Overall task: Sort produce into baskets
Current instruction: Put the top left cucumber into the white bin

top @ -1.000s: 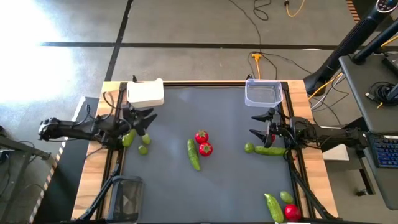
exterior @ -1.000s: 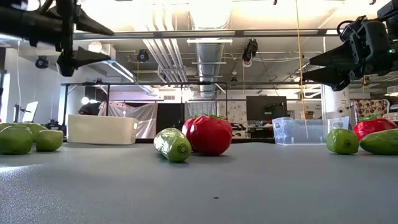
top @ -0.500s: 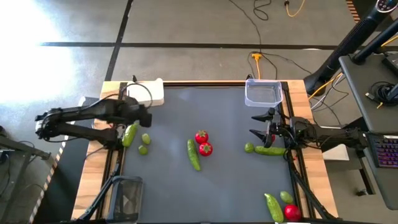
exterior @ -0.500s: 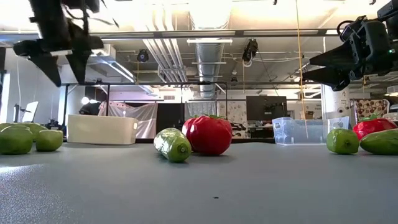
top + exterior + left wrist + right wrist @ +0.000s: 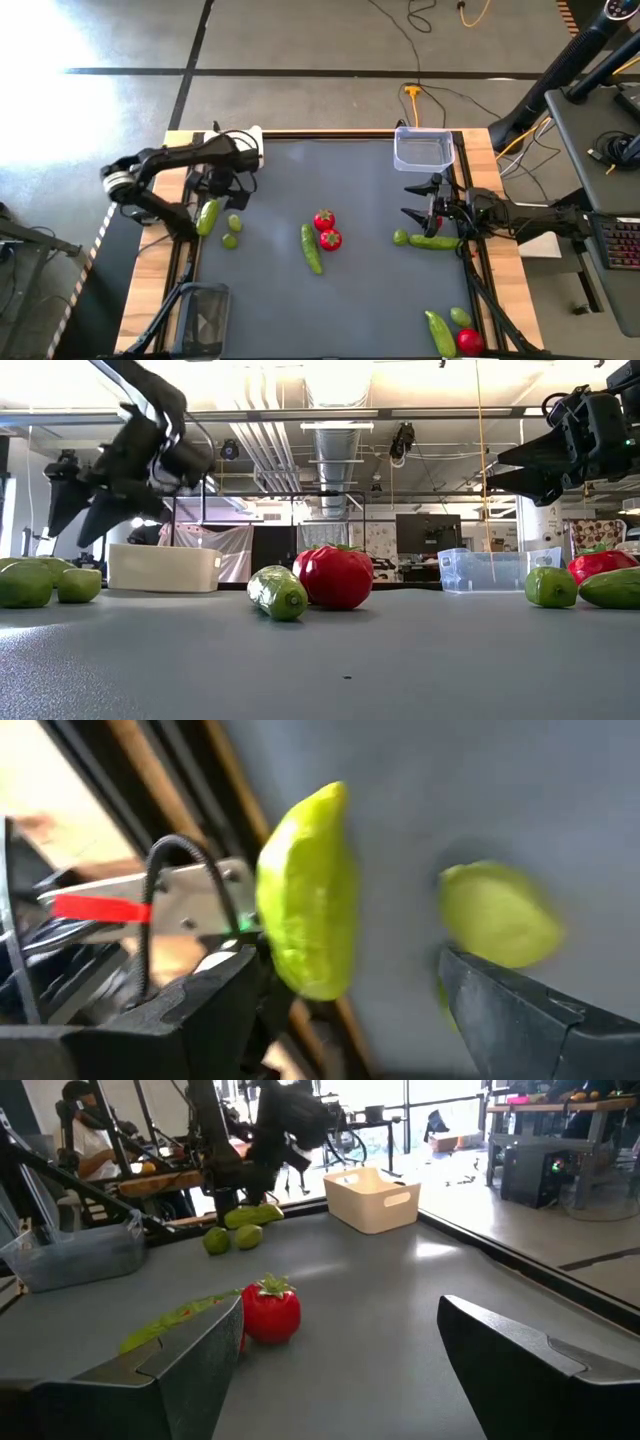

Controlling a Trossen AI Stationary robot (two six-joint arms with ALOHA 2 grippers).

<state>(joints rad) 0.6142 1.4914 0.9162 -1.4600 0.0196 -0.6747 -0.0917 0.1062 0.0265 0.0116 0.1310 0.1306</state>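
Note:
My left gripper (image 5: 228, 192) is open and empty. It hangs tipped downward above a green cucumber (image 5: 207, 215) and two limes (image 5: 234, 223) that lie by the table's left edge. The left wrist view shows the cucumber (image 5: 305, 890) and one lime (image 5: 500, 915) ahead of its spread fingers. My right gripper (image 5: 425, 205) is open and empty. It hovers at the right side above a lime (image 5: 400, 237) and a cucumber (image 5: 435, 241). Two tomatoes (image 5: 326, 229) and a cucumber (image 5: 311, 248) lie mid-table. The white basket (image 5: 240, 152) stands at the far left, the clear bluish basket (image 5: 423, 150) at the far right, and the dark basket (image 5: 205, 315) at the near left.
A cucumber (image 5: 440, 333), a lime (image 5: 460, 316) and a tomato (image 5: 470, 341) lie at the near right corner. The left arm's forearm passes over part of the white basket. The grey mat has open room between the middle pile and the near edge.
My left arm has folded in and raised its elbow. Its gripper has tipped from level to slanting downward and has come lower over the cucumber and limes at the left edge. It has stayed open. The produce has not moved.

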